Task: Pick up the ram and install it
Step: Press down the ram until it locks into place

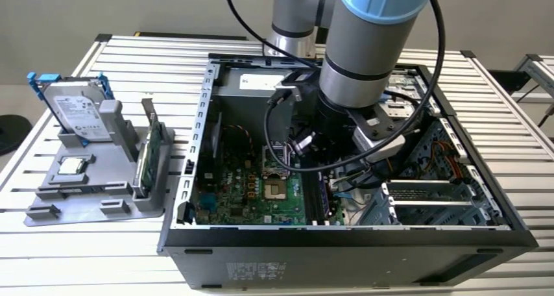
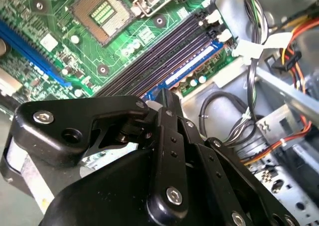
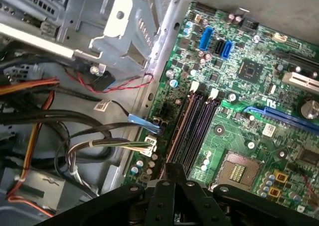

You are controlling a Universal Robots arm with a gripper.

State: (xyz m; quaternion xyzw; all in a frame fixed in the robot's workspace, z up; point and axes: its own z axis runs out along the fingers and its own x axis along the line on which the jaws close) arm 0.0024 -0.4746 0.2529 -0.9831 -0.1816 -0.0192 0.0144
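Apparently the ram (image 2: pixel 192 66), a thin, light, stiff yet fragile stick (best held by its long edges, off the chips), lies along the outermost slot of the motherboard (image 2: pixel 50 42), the gripper (image 2: pixel 169 99) over one end, whether pinching it I cannot tell.

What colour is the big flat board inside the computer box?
Green, seen best in the first wrist view: the flat circuit board with dark slots.
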